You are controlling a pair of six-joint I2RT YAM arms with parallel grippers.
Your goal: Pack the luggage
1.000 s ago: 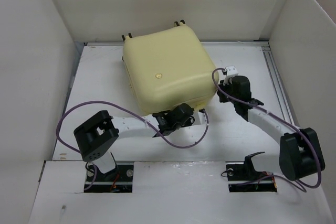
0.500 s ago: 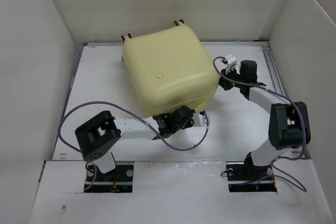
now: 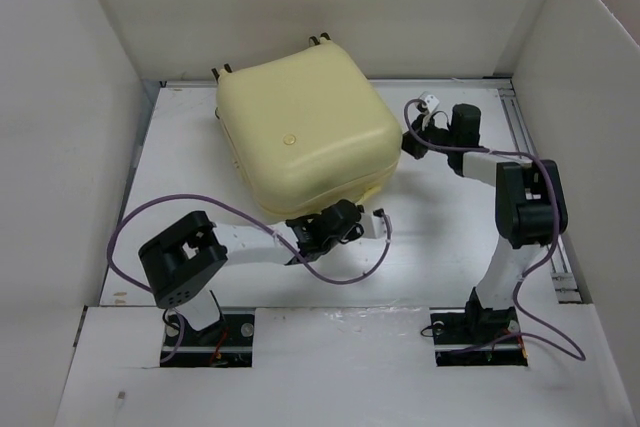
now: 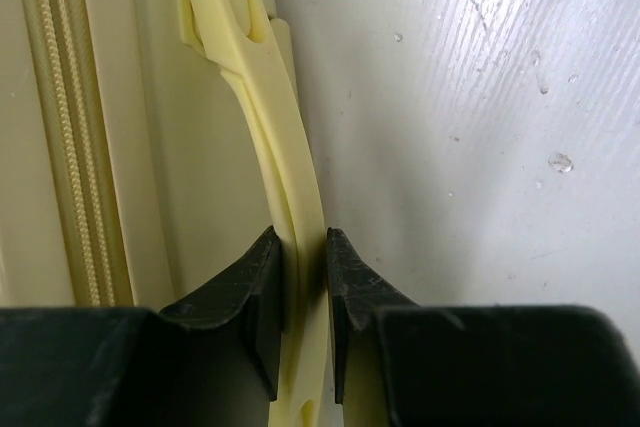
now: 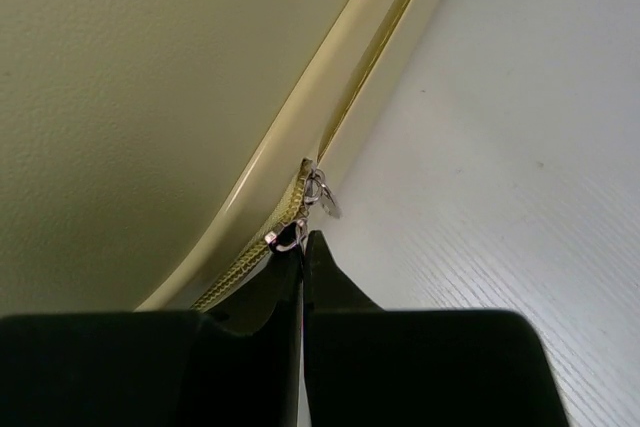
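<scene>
Suitcase [image 3: 300,137], just one, lies closed at the back of the table [image 3: 440,237]. My left gripper [image 4: 301,287] is clamped on its one handle [image 4: 270,127], and my right gripper [image 5: 303,247] is pinched together against one zipper pull [image 5: 322,195].

The white tabletop [image 3: 180,162] is being occupied toward its far middle by the pale yellow luggage [image 3: 300,137], which is lying flat, shell upward, small black wheels [image 3: 318,41] rearward. A purple cable [image 3: 345,277] is being draped across the nearer part.
</scene>
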